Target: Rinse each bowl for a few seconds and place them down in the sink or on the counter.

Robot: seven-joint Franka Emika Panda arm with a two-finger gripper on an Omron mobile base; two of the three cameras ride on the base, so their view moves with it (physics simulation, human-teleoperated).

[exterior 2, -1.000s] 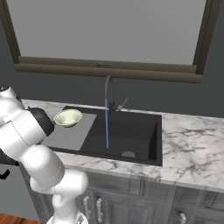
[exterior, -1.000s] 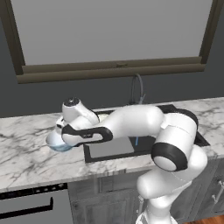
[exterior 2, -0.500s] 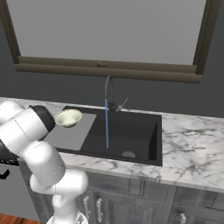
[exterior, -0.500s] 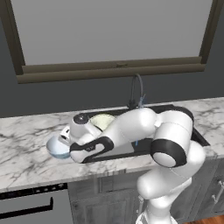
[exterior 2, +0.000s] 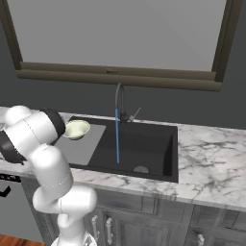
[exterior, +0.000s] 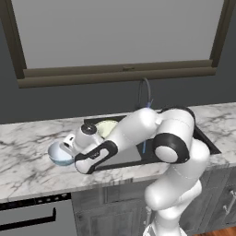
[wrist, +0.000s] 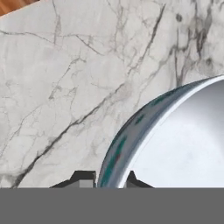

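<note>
The counter [exterior: 27, 166] is being seen as a white, grey-veined worktop running left and right of the sink [exterior 2: 144, 149], a black recessed basin whose left half is being covered by a flat grey panel [exterior 2: 79, 146]. A thin blue stream of water [exterior 2: 117, 137] is being poured from the arched faucet [exterior 2: 119, 98] straight down into the basin, right of the panel. The arm is being stretched low and to the left across the sink's front edge, out over the counter. The blue-and-white bowl [exterior: 60, 152] is being kept on the counter just left of the sink, with the hand pressed against its right side. The pale yellow-green bowl [exterior 2: 77, 129] is being left upright at the back of the grey panel, well apart from the stream. In the hand view, the gripper [wrist: 107, 179] is being shown with one dark fingertip on each side of the blue bowl's rim [wrist: 131, 131]; the rim is being straddled, but whether it is being squeezed cannot be told.
</note>
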